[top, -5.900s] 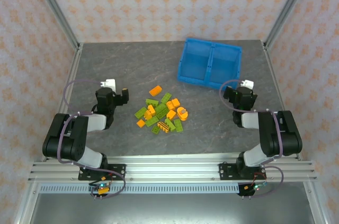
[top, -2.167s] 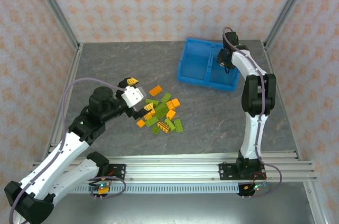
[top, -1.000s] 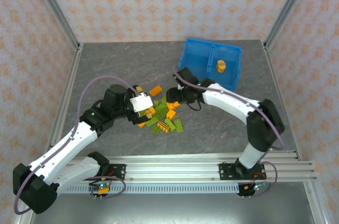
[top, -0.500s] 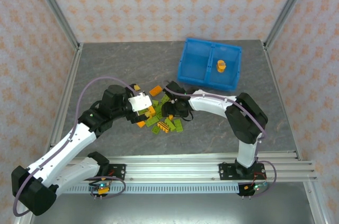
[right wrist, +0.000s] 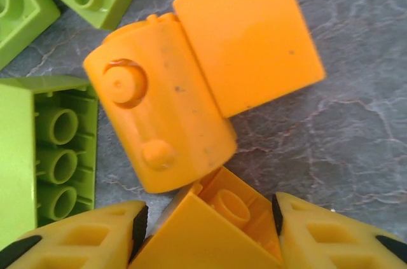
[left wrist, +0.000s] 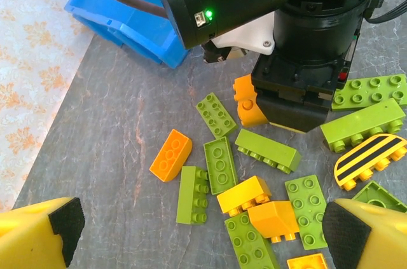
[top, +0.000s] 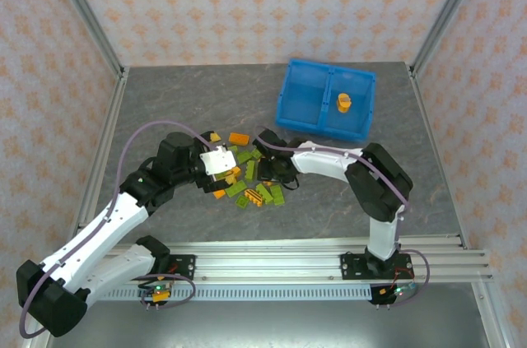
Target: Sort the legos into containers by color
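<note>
Right gripper: my right gripper (right wrist: 206, 234) is low in the pile. Its jaws are closing on both sides of an orange brick (right wrist: 222, 208) that lies underside up on the tabletop (right wrist: 356, 123). I read this as a grip not yet made.
Left gripper: the left gripper (left wrist: 200, 234) hangs over the pile's left edge with jaws spread fully, holding nothing. It is probably parked there to leave the right arm room.
Legos: green and orange legos (top: 251, 179) are heaped mid-frame in the overhead view, the striped brick (left wrist: 369, 161) among them.
Bin: the blue bin (top: 311, 99) is upper right of centre. One orange piece (top: 343, 102) lies in its right-hand compartment, so I judge orange goes there.
Next: finish the grip, then lift straight up, because a rounded orange block (right wrist: 159, 135) sits right against my brick.
</note>
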`<action>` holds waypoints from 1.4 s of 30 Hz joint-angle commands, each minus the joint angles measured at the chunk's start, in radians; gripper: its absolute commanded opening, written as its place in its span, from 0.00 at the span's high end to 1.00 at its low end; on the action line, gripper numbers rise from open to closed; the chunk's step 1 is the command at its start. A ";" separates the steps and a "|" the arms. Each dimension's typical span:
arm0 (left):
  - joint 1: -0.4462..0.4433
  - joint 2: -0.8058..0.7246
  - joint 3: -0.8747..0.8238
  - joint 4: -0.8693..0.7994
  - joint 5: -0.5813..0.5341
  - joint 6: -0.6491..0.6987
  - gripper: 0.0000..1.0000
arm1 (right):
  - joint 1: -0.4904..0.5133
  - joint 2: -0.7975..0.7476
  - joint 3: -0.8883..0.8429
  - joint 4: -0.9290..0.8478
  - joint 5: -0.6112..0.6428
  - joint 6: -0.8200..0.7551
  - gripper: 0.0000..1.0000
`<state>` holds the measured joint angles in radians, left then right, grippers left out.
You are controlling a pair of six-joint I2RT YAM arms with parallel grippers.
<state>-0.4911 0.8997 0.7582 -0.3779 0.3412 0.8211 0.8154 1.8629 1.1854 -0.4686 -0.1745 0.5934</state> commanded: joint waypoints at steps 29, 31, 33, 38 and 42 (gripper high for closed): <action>-0.016 -0.054 -0.014 0.050 0.075 -0.021 0.00 | -0.524 -0.355 0.088 -0.002 0.228 -0.206 0.70; -0.018 -0.057 -0.013 0.049 0.072 -0.021 0.00 | -0.571 -0.319 0.103 0.020 0.224 -0.209 0.70; -0.020 -0.059 -0.013 0.053 0.070 -0.022 0.00 | -0.615 -0.266 0.129 0.030 0.205 -0.209 0.70; -0.028 -0.052 -0.016 0.065 0.081 -0.037 0.00 | -0.692 -0.092 0.230 0.030 0.142 -0.199 0.71; -0.037 -0.043 -0.014 0.070 0.081 -0.047 0.00 | -0.717 0.043 0.341 -0.008 0.102 -0.187 0.71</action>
<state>-0.5182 0.8593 0.7555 -0.3500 0.4046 0.7979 0.1074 1.8492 1.4551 -0.4511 -0.0364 0.4038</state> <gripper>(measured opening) 0.997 0.297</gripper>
